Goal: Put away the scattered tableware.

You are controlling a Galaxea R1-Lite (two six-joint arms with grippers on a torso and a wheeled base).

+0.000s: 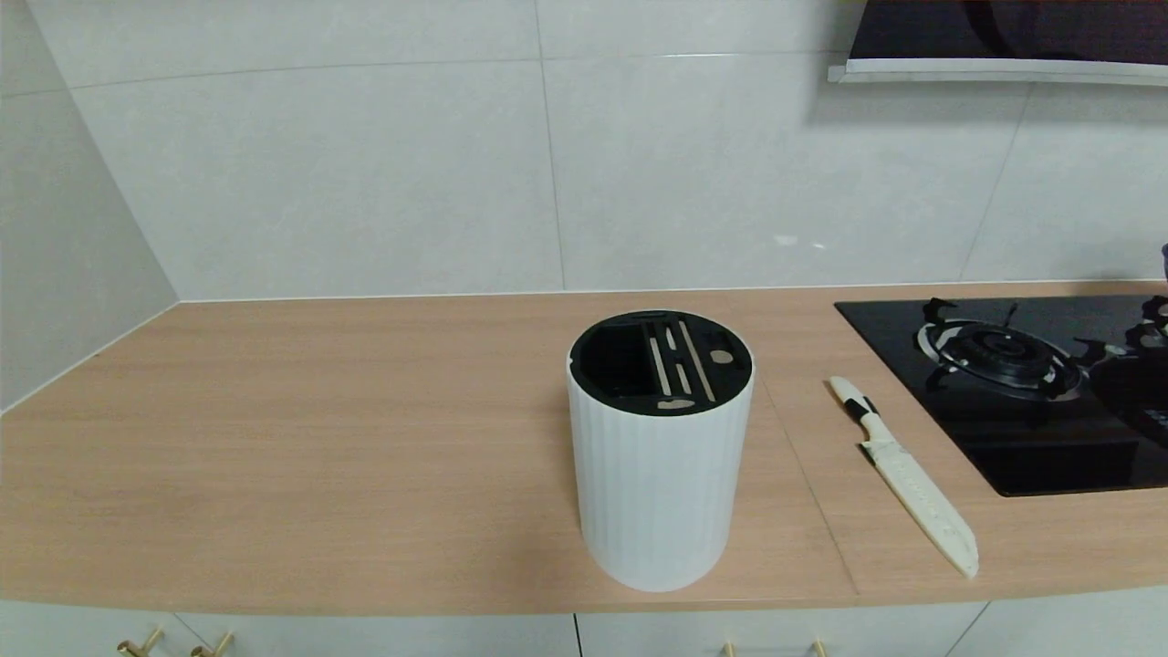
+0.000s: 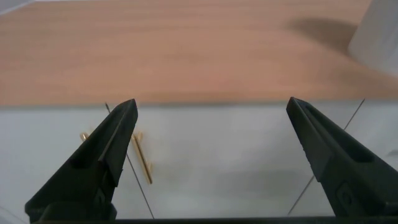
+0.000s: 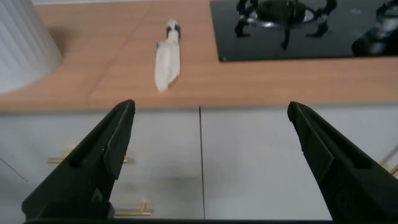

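Hand on the left (image 2: pixel 211 102): its fingers (image 2: pixel 99 162) are standing wide apart, gripping nothing; it is hanging in front of the cabinet fronts (image 2: pixel 217 155), below the desk edge.
Holder (image 1: pixel 661 456): a white ribbed cylinder with a black slotted top, standing upright at centre frame in the head view, near the front edge of the desk (image 1: pixel 274 438).
Knife (image 1: pixel 903 474): lying flat at right of centre, between the holder and the hob (image 1: pixel 1022 401) and touching neither. Its handle is pointing toward the wall and its pale blade toward the front edge.
Hand on the right (image 3: pixel 210 106): likewise spread apart and empty, hanging before the cabinet doors and facing the knife.
Risk: the knife is lying thin and flat, so closing fingers are likely scraping the desk or skating off it. The blade tip is sitting near the front edge, where a nudge could send it over. The slots are looking narrow, so a tilted blade could jam or tip the tall holder.
Surface: pale, smooth wood grain, with a seam running just right of the holder.
Room: grey-white wall tiles (image 1: pixel 365 164) are filling the upper frame, a hood (image 1: pixel 1004 46) is showing at upper right, and brass handles (image 1: pixel 141 646) are peeking in along the bottom.
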